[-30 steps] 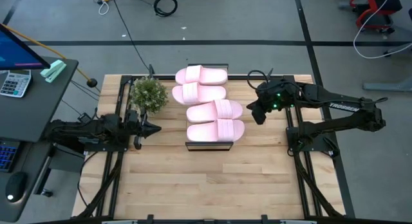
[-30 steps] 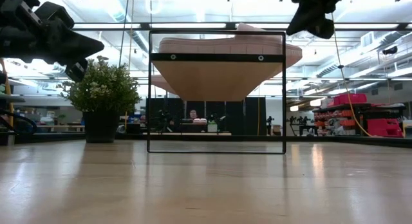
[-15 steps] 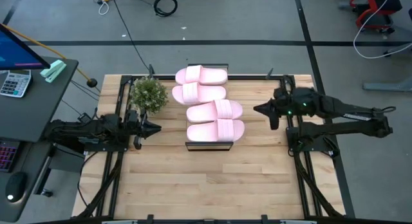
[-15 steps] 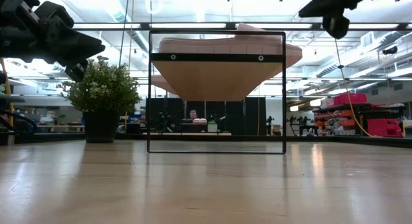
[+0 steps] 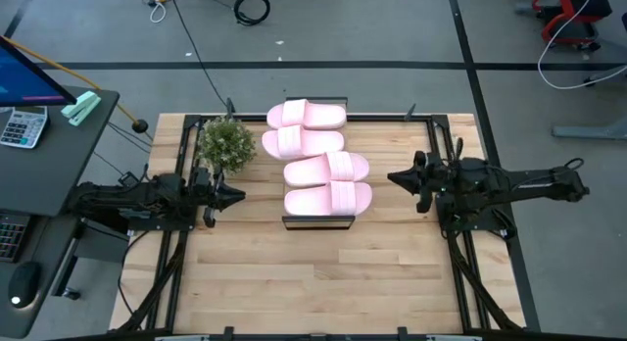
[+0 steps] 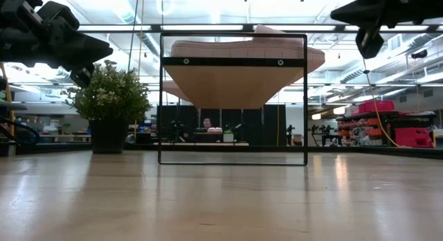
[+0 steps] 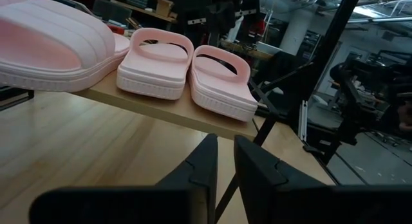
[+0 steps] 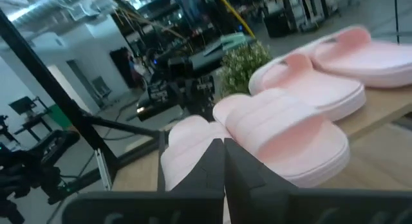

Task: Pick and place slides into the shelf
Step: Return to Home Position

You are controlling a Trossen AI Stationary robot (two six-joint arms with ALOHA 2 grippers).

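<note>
High view, four pink slides on the shelf, no readable writing, right pincer pressed together, left slightly open, both empty.

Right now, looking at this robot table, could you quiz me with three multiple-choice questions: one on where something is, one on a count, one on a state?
1. Where are the slides?
A. On the floor
B. On top of the shelf
C. In the right gripper

2. How many pink slides show in the high view?
A. Two
B. Six
C. Four

3. What is the right gripper doing?
A. Hanging empty beside the shelf
B. Clamping a slide
C. Holding the potted plant

Answers:
1. B: all of them lie on the light wood top board in a row.
2. C: the high view shows two pairs lined up along the board.
3. A: it sits apart from the slides, nothing between its shut fingers. The left gripper waits on the opposite side near the potted plant, also empty.
</note>
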